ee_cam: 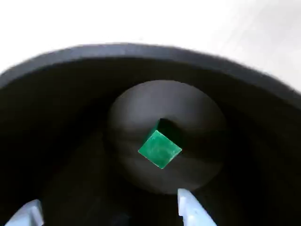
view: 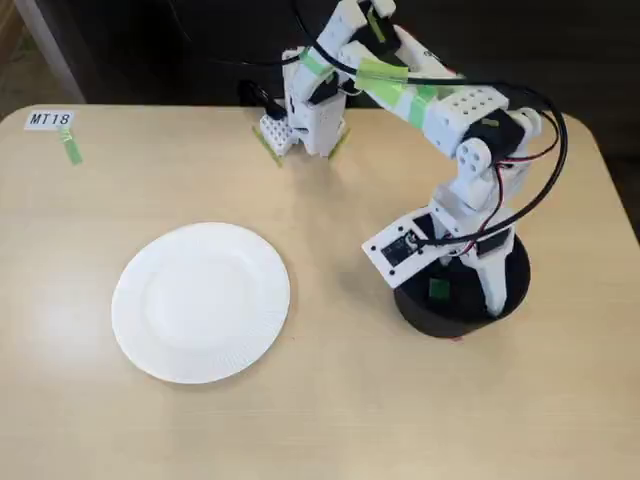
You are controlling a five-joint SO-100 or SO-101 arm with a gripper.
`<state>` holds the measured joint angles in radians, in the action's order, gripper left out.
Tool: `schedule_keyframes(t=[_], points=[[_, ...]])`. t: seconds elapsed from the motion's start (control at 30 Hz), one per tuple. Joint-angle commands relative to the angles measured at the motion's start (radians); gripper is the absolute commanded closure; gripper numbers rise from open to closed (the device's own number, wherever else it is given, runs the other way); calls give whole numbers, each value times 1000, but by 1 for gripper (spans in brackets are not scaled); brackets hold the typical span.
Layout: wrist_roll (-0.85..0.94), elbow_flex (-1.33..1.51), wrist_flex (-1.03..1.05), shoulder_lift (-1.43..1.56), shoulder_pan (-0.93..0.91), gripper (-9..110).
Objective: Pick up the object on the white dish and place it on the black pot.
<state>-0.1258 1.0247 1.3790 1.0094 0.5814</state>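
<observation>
The small green plastic cube [ee_cam: 160, 149] lies on the round flat floor of the black plastic pot [ee_cam: 56, 94], roughly at the centre of that floor and turned corner-on to the wrist view, with nothing touching it. Just above the pot's opening hangs the white two-finger hand [ee_cam: 110, 214]; its pale fingertips [ee_cam: 190, 209] stand wide apart at the near side of the pot, clearly parted and holding nothing. In the fixed view the cube [view: 438, 291] shows as a green patch inside the pot [view: 420, 310], in plain view beside the white arm [view: 470, 150] bent over it, and the white ribbed paper plate [view: 200, 302] lies bare well to the left of the pot on the pale wooden surface [view: 330, 420]. Judged from this, the placing looks done, and the risk lies in the withdrawal: the fingertips reach down near the pot's rim, so a sideways pull before rising could catch the wall and drag or tip the light pot, spilling the cube. A dip downward could also nudge the cube or close on it again. The black cable [view: 545, 170] looping beside the pot could snag as the arm folds back.
</observation>
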Motion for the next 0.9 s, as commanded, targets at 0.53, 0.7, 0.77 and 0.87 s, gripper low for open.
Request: schedule_keyframes(t=[0.53,0.7,0.77,0.87], points=[[-3,-2,186,707,-282,101],[8,495,-66,1146,-443,101],[11,707,-170,1321,-509,102],[26,948,-256,1522,-595,102]])
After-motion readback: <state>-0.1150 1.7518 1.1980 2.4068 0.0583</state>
